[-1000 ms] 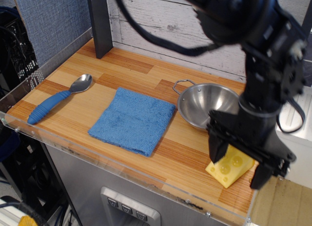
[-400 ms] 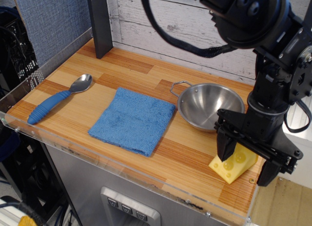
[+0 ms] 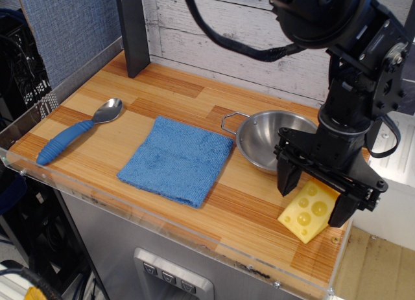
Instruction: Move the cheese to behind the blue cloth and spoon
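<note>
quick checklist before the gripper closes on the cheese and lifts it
1. Gripper open: ok, fingers are spread.
2. Fingers on both sides of the cheese: ok.
3. Cheese resting flat on the table: ok.
4. Bowl clear of the gripper: ok, it sits behind the gripper.
5. Free space behind the cloth and spoon: ok, bare wood there.
6. Finger depth around the cheese: cannot tell.
</note>
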`<state>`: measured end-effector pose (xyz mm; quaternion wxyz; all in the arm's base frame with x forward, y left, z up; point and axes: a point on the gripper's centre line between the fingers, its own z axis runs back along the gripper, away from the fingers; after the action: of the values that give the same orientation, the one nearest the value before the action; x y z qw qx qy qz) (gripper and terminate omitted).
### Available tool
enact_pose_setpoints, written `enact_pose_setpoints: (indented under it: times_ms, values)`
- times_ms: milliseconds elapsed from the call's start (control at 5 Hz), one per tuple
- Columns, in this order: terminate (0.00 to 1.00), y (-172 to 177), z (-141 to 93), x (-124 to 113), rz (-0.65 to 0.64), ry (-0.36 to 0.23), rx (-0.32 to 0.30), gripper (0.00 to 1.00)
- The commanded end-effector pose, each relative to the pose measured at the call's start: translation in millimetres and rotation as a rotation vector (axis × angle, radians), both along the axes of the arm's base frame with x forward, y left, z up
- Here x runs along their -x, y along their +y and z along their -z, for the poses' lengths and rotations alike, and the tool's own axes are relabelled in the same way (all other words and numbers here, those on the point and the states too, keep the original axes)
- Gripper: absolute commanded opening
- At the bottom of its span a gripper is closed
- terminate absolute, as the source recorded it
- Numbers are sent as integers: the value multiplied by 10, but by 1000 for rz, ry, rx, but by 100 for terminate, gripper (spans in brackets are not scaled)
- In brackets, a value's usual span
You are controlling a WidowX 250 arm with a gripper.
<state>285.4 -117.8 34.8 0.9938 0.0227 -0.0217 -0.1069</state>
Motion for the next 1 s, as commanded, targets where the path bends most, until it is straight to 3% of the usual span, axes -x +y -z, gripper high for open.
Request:
enact_pose_setpoints:
  times_ms: [0, 400, 600, 800]
  values:
    - [0, -46, 13, 7, 10, -7, 12, 100]
    - [0, 22, 449, 17, 1, 90, -34, 100]
    - [0, 93, 426, -11, -24, 81, -21, 0]
    - [0, 101, 210, 0, -5, 57, -4, 0]
